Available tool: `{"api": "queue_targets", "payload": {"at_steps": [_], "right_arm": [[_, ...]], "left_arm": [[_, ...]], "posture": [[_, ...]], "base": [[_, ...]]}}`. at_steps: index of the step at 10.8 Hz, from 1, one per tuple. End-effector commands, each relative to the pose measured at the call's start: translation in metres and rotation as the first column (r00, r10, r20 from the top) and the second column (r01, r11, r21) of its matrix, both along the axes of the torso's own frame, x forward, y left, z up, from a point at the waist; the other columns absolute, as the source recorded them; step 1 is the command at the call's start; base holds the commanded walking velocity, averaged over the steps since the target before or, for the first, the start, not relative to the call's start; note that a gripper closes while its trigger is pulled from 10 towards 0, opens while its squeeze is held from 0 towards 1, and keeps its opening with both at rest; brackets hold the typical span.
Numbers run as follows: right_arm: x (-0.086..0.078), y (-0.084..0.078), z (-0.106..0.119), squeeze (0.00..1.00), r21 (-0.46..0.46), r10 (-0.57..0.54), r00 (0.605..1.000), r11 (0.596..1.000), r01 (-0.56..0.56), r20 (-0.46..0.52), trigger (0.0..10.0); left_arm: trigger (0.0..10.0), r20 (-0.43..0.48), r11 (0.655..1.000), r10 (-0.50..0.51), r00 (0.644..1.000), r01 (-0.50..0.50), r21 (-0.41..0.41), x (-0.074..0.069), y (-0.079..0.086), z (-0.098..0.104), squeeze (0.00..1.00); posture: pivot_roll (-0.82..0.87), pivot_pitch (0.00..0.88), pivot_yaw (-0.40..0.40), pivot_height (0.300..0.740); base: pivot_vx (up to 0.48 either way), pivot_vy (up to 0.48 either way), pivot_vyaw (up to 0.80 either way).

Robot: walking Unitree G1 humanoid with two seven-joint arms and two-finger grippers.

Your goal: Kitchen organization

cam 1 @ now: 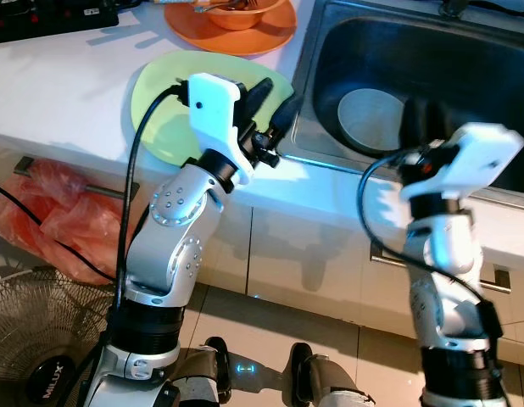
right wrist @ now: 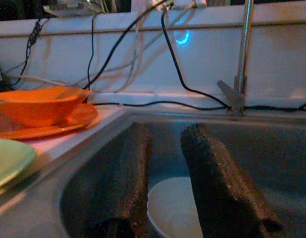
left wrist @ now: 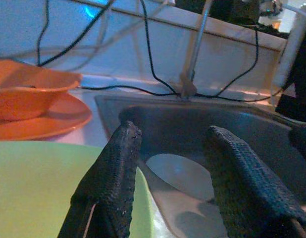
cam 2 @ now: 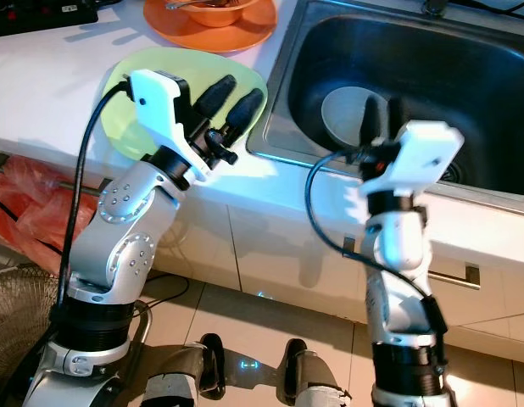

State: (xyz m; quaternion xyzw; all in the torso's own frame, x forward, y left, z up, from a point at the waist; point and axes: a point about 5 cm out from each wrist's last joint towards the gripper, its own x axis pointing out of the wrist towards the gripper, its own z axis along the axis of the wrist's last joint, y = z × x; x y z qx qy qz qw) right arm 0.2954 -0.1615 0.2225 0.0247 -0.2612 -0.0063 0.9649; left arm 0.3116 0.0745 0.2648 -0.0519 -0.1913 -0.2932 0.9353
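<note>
A light green plate [cam 1: 160, 93] lies on the white counter just left of the steel sink [cam 1: 499, 76]. My left gripper [cam 1: 275, 102] hovers open over the plate's right edge by the sink rim, with nothing between its fingers [left wrist: 118, 168]. A white round dish [cam 1: 368, 119] rests on the sink bottom. My right gripper [cam 2: 382, 114] hangs open over the sink's front part, pointing at that dish [right wrist: 173, 208], and holds nothing. Behind the green plate, an orange bowl [cam 1: 236, 10] sits on an orange plate [cam 1: 232, 38].
A faucet [left wrist: 195, 54] and loose black cables [left wrist: 158, 74] run along the wall behind the sink. A black appliance [cam 1: 50, 17] sits at the counter's far left. Below the counter are cabinet fronts, a red plastic bag [cam 1: 50, 212] and a floor fan [cam 1: 33, 339].
</note>
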Motion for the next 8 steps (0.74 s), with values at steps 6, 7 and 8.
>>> {"api": "queue_targets", "payload": {"at_steps": [6,7,8], "right_arm": [[0.003,0.008,-0.002,0.00,0.014,0.015,1.000,1.000,-0.015,0.001,10.0],[0.003,0.009,-0.003,0.00,0.015,0.016,1.000,1.000,-0.016,-0.003,10.0],[0.003,0.009,-0.003,0.00,0.014,0.017,1.000,1.000,-0.017,-0.005,10.0]], "left_arm": [[10.0,0.151,0.984,0.173,0.973,-0.176,0.008,0.004,0.049,0.047,0.00],[10.0,0.157,0.962,0.263,0.952,-0.271,0.034,0.006,0.076,0.048,0.00],[10.0,0.141,0.940,0.330,0.933,-0.339,0.045,0.008,0.096,0.048,0.00]], "posture": [[0.10,0.258,-0.014,0.740],[0.10,0.259,-0.014,0.740],[0.10,0.259,-0.015,0.740]], "base": [[0.000,0.000,0.00],[0.000,0.000,0.00],[0.000,0.000,0.00]]}}
